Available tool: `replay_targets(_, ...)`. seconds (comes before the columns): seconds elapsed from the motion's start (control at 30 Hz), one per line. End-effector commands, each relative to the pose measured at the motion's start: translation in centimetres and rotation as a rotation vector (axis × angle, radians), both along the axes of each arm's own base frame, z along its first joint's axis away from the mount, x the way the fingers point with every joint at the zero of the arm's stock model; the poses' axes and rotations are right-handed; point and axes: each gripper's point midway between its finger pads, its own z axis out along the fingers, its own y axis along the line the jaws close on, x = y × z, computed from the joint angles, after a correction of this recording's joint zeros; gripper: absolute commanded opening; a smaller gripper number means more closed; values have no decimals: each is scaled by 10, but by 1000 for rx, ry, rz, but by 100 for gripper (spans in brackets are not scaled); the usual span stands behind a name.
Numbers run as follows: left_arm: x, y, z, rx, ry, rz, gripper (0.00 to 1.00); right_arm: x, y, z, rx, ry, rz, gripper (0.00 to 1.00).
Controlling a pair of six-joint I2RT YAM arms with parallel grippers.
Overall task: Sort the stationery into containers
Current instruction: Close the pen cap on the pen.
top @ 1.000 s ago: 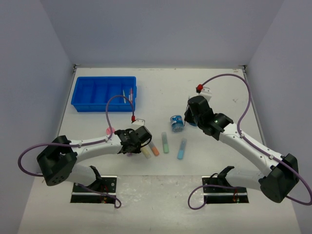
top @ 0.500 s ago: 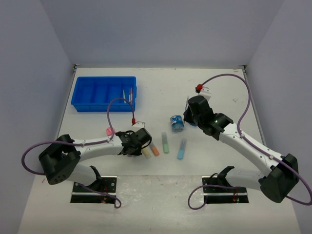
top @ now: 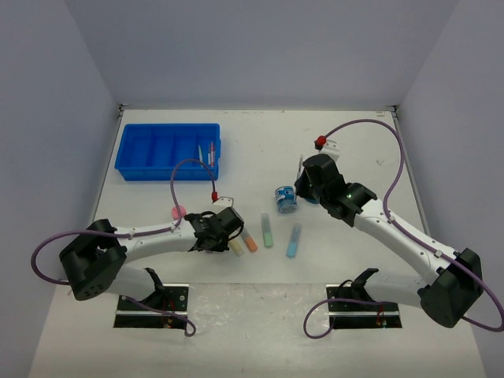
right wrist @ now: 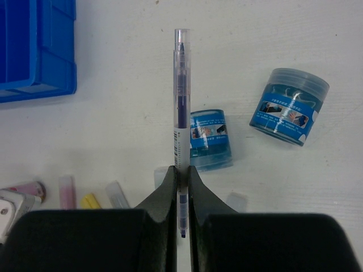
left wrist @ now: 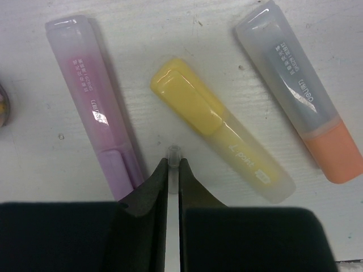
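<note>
In the left wrist view my left gripper is shut on a short clear piece. Both its ends show, between a purple marker and a yellow marker lying on the table. An orange-ended marker lies to their right. My right gripper is shut on a thin pen with purple ink and holds it above the table near two round blue tubs. The blue divided tray stands at the back left, with pens in its right compartment.
A green marker and a blue marker lie between the two arms. A pink-capped bottle lies beside the left arm. Grey walls close in the table on three sides.
My left gripper's jaws have closed on the short clear piece between the markers. The right gripper, still holding its pen, has barely shifted.
</note>
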Motion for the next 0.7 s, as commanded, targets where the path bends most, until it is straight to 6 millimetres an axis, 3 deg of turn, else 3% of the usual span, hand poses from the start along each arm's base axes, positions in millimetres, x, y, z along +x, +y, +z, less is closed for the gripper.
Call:
replay_targets(0.0,3,-7,23,-74,-41,-6,0,0,11,15,53,-44,67,0)
replay_targets(0.07,6,-7,35,-83,-67,-8,0,-2,16,16,61,-44,100,0)
replay_targets(0.3,41,-40,113,-299,-291,-13,0,-17,40,22,213,-21,181,0)
replay_targets(0.4,59,-67,166,-518,-454,-13,0,-26,58,35,414,9,176,0)
replay_targets(0.47,65,-73,191,-602,-532,-23,0,-30,66,39,488,42,175,0)
replay_targets(0.57,73,-72,248,-787,-752,-21,0,-34,75,36,652,177,79,0)
replay_targets(0.67,67,-66,297,-989,-946,-37,0,-37,74,27,736,256,-8,0)
